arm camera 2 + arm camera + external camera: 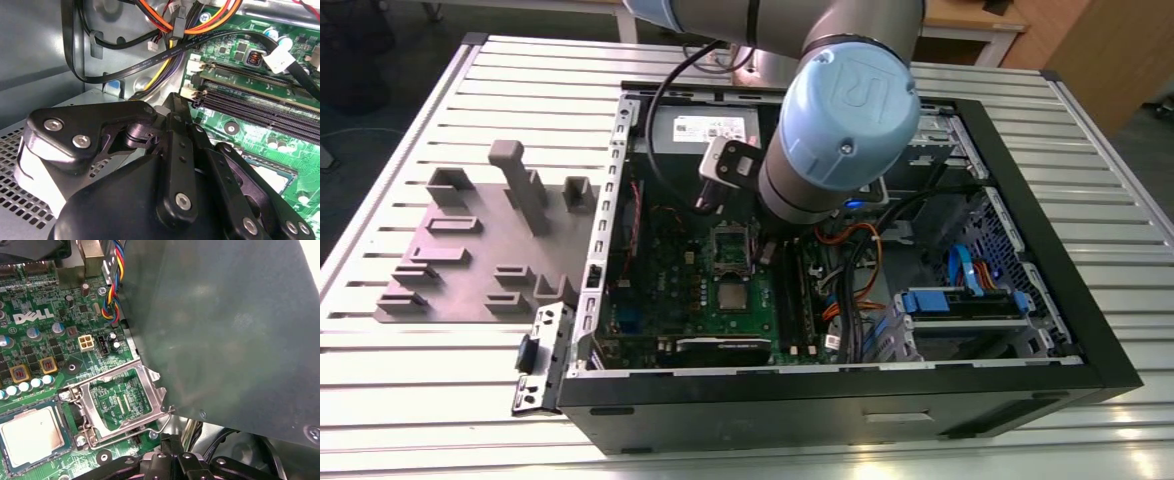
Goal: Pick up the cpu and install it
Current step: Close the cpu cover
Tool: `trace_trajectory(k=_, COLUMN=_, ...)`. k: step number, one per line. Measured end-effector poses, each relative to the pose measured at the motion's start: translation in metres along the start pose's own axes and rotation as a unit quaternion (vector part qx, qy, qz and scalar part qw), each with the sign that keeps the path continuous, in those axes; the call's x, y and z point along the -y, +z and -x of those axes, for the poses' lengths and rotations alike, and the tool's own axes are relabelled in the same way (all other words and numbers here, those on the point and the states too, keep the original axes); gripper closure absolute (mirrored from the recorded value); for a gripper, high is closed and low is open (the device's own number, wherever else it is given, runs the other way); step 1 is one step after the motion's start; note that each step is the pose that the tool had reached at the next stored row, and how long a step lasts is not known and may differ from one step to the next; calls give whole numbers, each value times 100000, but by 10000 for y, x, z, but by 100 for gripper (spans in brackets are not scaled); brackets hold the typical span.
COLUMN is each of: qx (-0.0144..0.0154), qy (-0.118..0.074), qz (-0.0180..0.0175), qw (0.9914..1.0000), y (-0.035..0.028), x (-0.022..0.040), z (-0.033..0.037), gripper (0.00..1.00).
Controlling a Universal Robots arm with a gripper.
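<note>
The cpu (734,296) is a small silvery-grey square lying flat in its socket on the green board (670,285) inside the open computer case (854,395). In the first wrist view the cpu (30,432) sits beside the metal socket frame (152,390), which is swung open with bare board showing through its window. My gripper (172,462) is a black linkage body close to the open frame and its wire lever (165,422), a short way off the cpu. In the second wrist view the gripper (175,200) hangs low over the board next to the memory slots (260,107).
A grey box with a white label (700,125) stands at the case's far end. Orange and black cables (854,250) and blue drive bays (961,300) lie to the exterior view's right. A grey fixture plate (480,250) sits on the slatted table, left. A grey metal wall (225,330) stands close by.
</note>
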State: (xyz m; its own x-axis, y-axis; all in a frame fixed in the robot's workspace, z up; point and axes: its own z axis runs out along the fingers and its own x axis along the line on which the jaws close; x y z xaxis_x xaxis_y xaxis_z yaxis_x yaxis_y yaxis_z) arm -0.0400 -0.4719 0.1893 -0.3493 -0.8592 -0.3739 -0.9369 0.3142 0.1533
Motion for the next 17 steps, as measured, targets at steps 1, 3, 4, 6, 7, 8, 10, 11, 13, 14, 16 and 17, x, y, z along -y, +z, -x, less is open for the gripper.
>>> trace_trajectory(k=1, qx=-16, qy=7, qz=-1, qw=100000, y=0, x=-4, z=-2, gripper=89)
trace_trajectory(k=3, qx=-11, qy=0, qz=1, qw=100000, y=1, x=-17, z=-6, gripper=89)
trace_trajectory(k=4, qx=-3, qy=-4, qz=-4, qw=100000, y=2, x=-24, z=-9, gripper=89)
trace_trajectory(k=6, qx=-8, qy=-3, qz=-3, qw=100000, y=2, x=-35, z=-13, gripper=89)
trace_trajectory(k=7, qx=-16, qy=-2, qz=-1, qw=100000, y=1, x=-38, z=-14, gripper=89)
trace_trajectory(k=8, qx=-24, qy=-5, qz=-6, qw=100000, y=1, x=-41, z=-15, gripper=89)
trace_trajectory(k=10, qx=-57, qy=-8, qz=-12, qw=100000, y=-5, x=-44, z=-14, gripper=89)
trace_trajectory(k=11, qx=-74, qy=-3, qz=-18, qw=100000, y=-9, x=-46, z=-13, gripper=89)
trace_trajectory(k=13, qx=-135, qy=-2, qz=-47, qw=100000, y=-19, x=-48, z=-8, gripper=89)
trace_trajectory(k=14, qx=-249, qy=-3, qz=-91, qw=100000, y=-22, x=-49, z=-6, gripper=89)
trace_trajectory(k=16, qx=-642, qy=9, qz=-234, qw=99998, y=-30, x=-50, z=-4, gripper=89)
trace_trajectory(k=17, qx=-779, qy=11, qz=-285, qw=99997, y=-34, x=-51, z=-2, gripper=89)
